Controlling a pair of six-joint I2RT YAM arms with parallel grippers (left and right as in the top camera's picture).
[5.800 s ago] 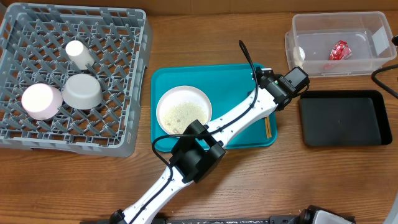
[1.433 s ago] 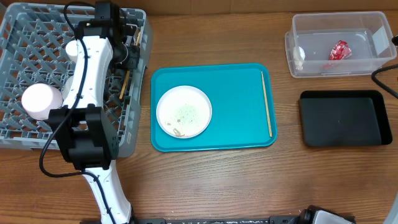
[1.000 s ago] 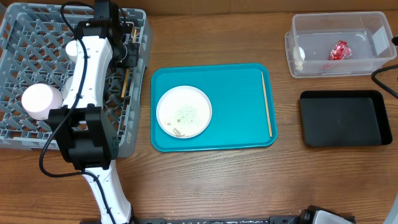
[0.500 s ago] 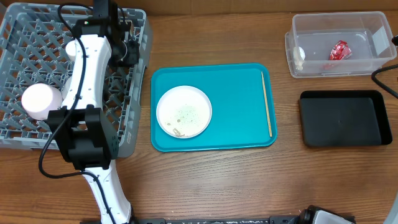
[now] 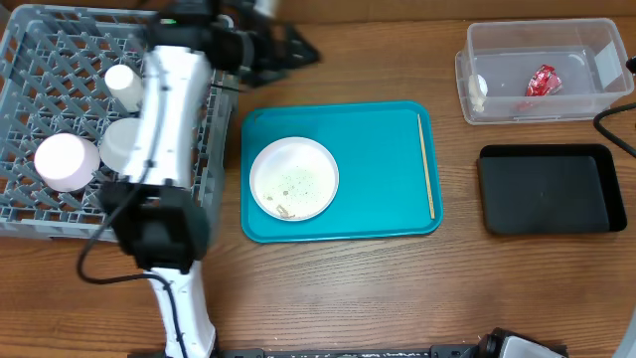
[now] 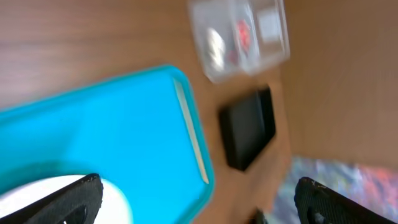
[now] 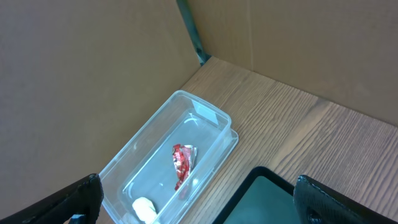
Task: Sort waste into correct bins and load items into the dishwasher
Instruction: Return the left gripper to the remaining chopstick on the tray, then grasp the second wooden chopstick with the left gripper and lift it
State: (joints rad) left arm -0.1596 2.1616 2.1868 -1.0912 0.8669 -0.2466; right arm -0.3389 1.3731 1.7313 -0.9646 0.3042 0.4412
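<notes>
Left tool point(image 6: 199, 196) wide open & empty, right tool point(image 7: 199, 199) same; lone chopstick point(image 5: 425, 166) on teal tray point(image 5: 378, 149) looks light, stiff, thin, prob. rolls, so pinch mid-length across it.

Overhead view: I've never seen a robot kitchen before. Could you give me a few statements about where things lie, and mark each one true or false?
1. The red wrapper lies in the clear tub. True.
2. The white plate stands in the grey rack. False: it lies on the teal tray.
3. One chopstick lies on the teal tray, to the right of the plate. True.
4. The tissue lies in the black tray. False: it is in the clear tub, with the wrapper.
5. The pink bowl sits in the grey rack. True.
</notes>
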